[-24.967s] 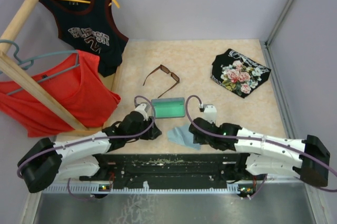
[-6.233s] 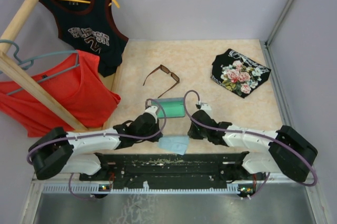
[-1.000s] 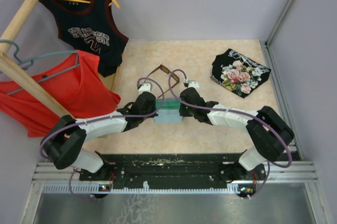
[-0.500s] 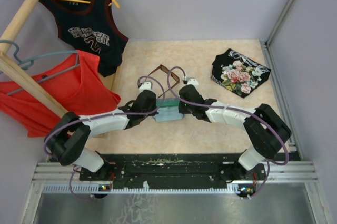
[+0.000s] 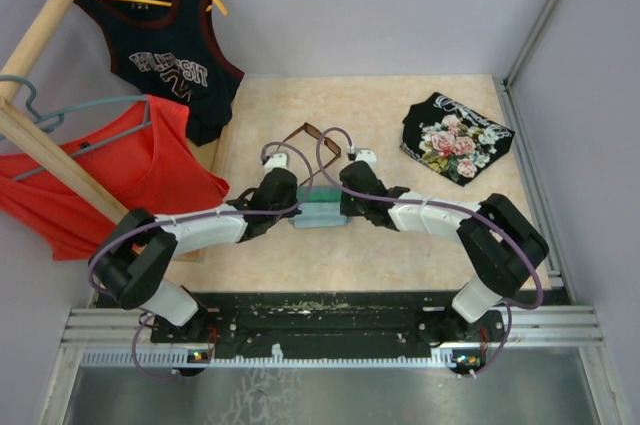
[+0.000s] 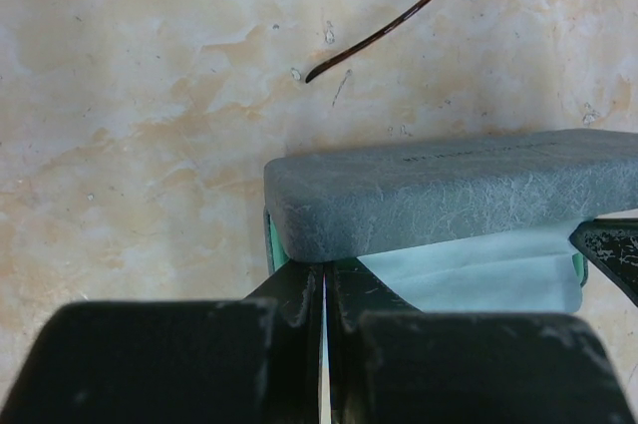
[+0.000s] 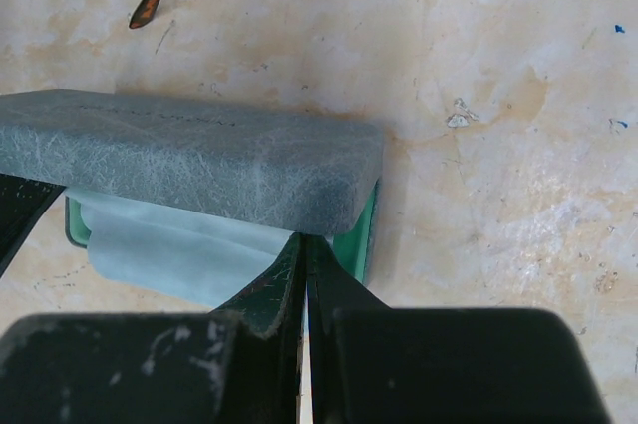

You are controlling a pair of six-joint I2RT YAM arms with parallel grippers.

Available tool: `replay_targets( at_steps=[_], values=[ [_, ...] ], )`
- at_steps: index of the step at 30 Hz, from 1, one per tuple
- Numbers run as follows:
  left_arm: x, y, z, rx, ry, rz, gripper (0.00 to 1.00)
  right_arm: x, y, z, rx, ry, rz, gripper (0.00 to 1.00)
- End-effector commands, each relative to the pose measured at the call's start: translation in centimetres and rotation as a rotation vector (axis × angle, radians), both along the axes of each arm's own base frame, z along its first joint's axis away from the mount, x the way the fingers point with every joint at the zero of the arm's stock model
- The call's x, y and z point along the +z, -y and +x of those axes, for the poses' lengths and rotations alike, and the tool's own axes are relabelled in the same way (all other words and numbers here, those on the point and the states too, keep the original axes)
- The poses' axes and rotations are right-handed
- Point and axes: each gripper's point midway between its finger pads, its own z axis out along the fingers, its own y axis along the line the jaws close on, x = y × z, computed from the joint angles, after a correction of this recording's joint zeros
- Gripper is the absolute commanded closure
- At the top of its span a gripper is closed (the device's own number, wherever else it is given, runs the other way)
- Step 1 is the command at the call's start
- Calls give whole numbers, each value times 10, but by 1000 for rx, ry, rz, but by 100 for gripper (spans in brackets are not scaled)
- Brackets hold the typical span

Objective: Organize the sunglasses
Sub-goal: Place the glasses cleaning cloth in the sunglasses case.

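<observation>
Top external view: the sunglasses [image 5: 303, 132] lie on the table [image 5: 400, 115] just beyond the grey-blue case [image 5: 320, 205], their temple tips clear of it. The left gripper [image 6: 325, 289] and the right gripper [image 7: 304, 262], fingers pressed together, sit at the case's opposite ends, where a light blue cloth [image 7: 169, 244] shows under the lid

A beige marbled tabletop [image 5: 400, 105] is carrying a grey-blue oblong case [image 5: 318, 207]; thin brown-framed sunglasses [image 5: 306, 133] are lying just behind the case, a folded black floral-print garment [image 5: 455, 138] well to its right.
</observation>
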Motion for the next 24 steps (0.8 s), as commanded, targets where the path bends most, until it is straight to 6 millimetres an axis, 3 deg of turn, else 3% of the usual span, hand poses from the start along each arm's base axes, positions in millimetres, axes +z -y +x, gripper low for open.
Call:
replay_targets(
  at_steps=[1, 24],
  values=[
    [13, 7, 15, 10, 37, -39, 100, 26, -10, 23, -13, 77, 41, 100],
    [15, 5, 20, 27, 43, -40, 100, 19, -11, 23, -6, 61, 42, 100]
  ],
)
